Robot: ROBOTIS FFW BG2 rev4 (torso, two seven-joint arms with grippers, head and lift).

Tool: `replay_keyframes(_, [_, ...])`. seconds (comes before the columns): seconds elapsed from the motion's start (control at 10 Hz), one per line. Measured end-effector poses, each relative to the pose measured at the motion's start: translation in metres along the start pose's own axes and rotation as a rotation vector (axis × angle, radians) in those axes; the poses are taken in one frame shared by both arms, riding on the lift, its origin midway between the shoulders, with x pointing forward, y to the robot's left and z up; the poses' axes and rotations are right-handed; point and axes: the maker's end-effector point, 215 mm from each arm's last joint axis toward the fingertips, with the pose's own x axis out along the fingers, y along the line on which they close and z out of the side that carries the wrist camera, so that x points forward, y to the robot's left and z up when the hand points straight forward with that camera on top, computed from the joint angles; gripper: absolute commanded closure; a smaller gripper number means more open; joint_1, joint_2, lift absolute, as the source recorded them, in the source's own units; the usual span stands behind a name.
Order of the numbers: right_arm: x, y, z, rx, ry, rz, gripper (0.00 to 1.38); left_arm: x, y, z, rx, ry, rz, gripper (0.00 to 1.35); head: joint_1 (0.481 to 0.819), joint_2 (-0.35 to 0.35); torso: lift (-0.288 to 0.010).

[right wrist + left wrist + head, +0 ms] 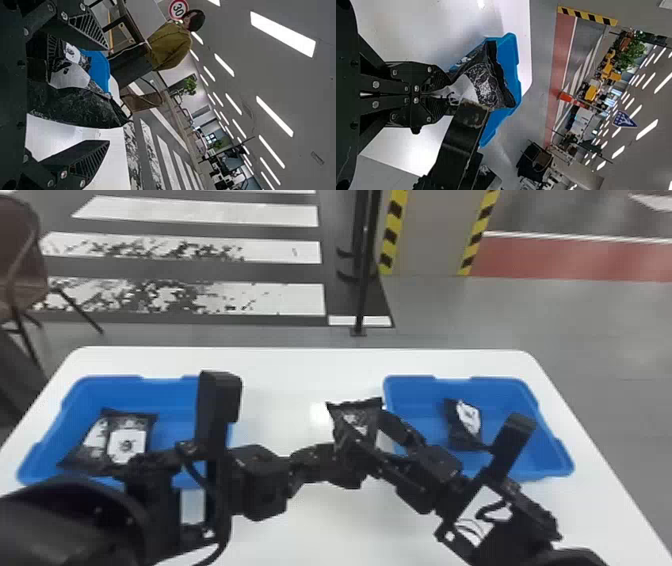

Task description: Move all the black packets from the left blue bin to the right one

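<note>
Black and crinkled, a packet (356,414) is up over the table (300,377), between the two bins and near the right bin (550,440). The left gripper (345,459) has its fingers closed on it; in the left wrist view they pinch the packet at its pale end, with the dark, patterned part beyond the tips. The right gripper (372,431) has its fingers set wide, one to either side of the same packet. In the right wrist view there is a gap between the packet and one of the fingers; I cannot tell whether the other one touches it.

In the left bin (170,390) lie black packets (142,422) with two white labels showing, partly behind the left arm. One more, the far packet (457,435), lies in the right bin and bears a white label. Both bins sit on the white table. A brown chair (25,285) stands on the floor beyond, to the left.
</note>
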Motion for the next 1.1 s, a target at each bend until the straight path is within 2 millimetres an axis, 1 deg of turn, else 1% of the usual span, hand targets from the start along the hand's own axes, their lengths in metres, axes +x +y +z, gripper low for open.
replay_keyframes(0.1, [0.002,-0.006,0.0,0.0,0.003,-0.009,0.95,0.001,-0.004,0.0,-0.001,0.0,-0.009,1.2,0.695,-0.093,-0.14])
replay_keyframes(0.2, [0.003,-0.011,0.002,-0.001,-0.003,-0.021,1.2,0.002,-0.006,0.0,-0.002,0.0,-0.015,1.21,0.695,-0.097,-0.14])
replay_keyframes(0.3, [0.004,-0.013,0.005,-0.003,-0.014,-0.024,1.27,0.003,-0.006,0.0,-0.001,-0.001,-0.017,1.21,0.695,-0.102,-0.14])
replay_keyframes(0.4, [0.004,-0.014,0.008,-0.006,-0.026,-0.026,1.27,0.002,-0.006,0.001,-0.001,-0.001,-0.016,1.2,0.695,-0.104,-0.14])
replay_keyframes(0.5, [0.004,-0.013,0.009,-0.004,-0.032,-0.024,1.27,0.002,-0.005,0.002,0.0,-0.005,-0.014,1.12,0.695,-0.103,-0.14])
replay_keyframes(0.6, [0.004,-0.012,0.009,0.006,-0.038,-0.02,1.28,0.0,-0.002,0.005,-0.003,-0.02,-0.007,0.77,0.695,-0.101,-0.14])
replay_keyframes(0.7, [0.004,-0.011,0.011,0.019,-0.048,-0.017,1.28,-0.005,0.006,0.01,-0.016,-0.047,0.012,0.41,0.695,-0.089,-0.14])
replay_keyframes(0.8, [0.003,-0.011,0.015,0.02,-0.057,-0.018,1.28,-0.014,0.019,0.013,-0.032,-0.071,0.042,0.17,0.695,-0.072,-0.14])
replay_keyframes(0.9, [-0.001,-0.018,0.022,0.01,-0.067,-0.031,1.28,-0.021,0.03,0.015,-0.045,-0.092,0.066,0.1,0.695,-0.064,-0.14])
replay_keyframes(1.0, [-0.006,-0.032,0.032,-0.01,-0.078,-0.058,1.27,-0.031,0.037,0.015,-0.058,-0.112,0.086,0.12,0.695,-0.066,-0.14])
replay_keyframes(1.1, [-0.011,-0.052,0.042,-0.031,-0.085,-0.089,1.28,-0.046,0.043,0.014,-0.069,-0.131,0.113,0.12,0.695,-0.072,-0.14])
